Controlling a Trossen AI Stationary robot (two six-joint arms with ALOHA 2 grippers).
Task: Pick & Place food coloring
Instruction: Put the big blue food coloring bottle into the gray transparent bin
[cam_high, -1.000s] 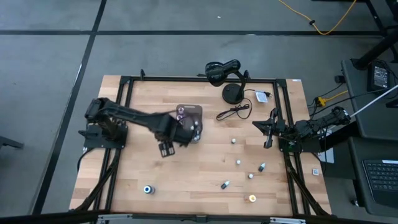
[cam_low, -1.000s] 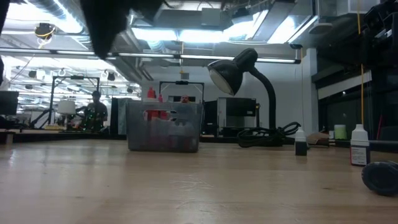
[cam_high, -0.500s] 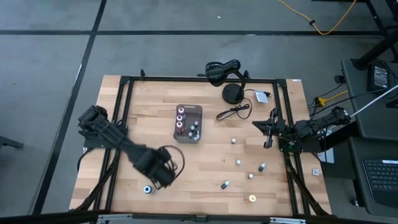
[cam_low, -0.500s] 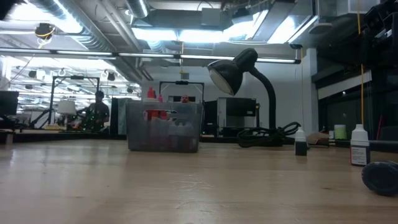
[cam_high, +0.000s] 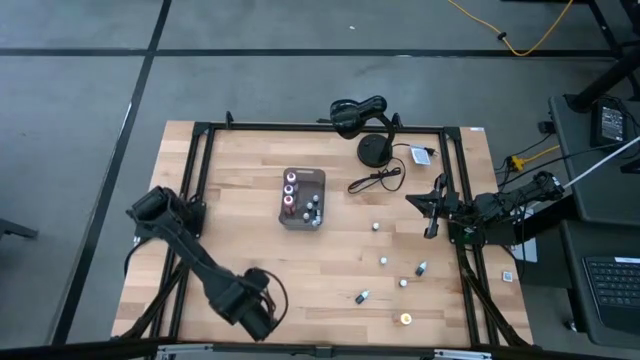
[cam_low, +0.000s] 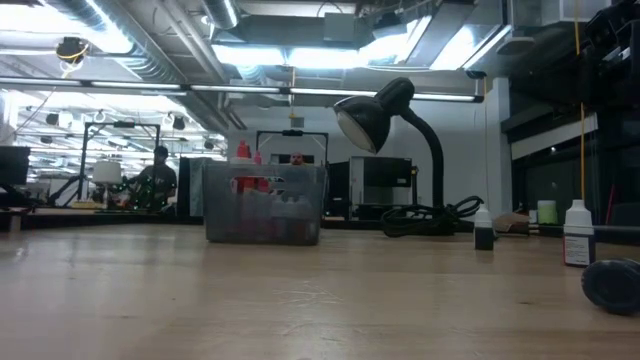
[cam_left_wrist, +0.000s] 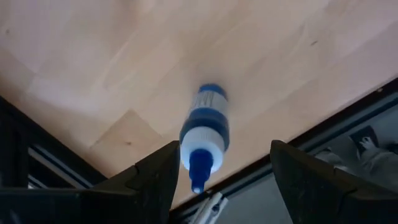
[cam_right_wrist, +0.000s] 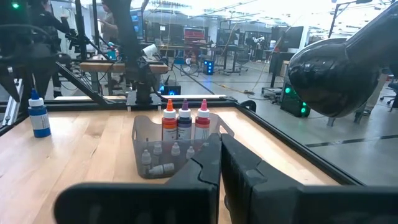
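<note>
Now the left gripper (cam_left_wrist: 217, 180), fingers apart, has swung from the tray (cam_high: 303, 199) to hover over a blue-capped bottle (cam_left_wrist: 205, 137).

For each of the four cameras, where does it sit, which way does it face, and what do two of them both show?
High view: above, facing straight down; table, both arms.
Low view: table height, facing level; tray, lamp; right arm.
Left wrist view: on the left arm, facing down; blue bottle between open left gripper fingers.
Right wrist view: on the right arm, facing across the table; shut right gripper, tray.
Shared: low and right wrist views both show the tray.
</note>
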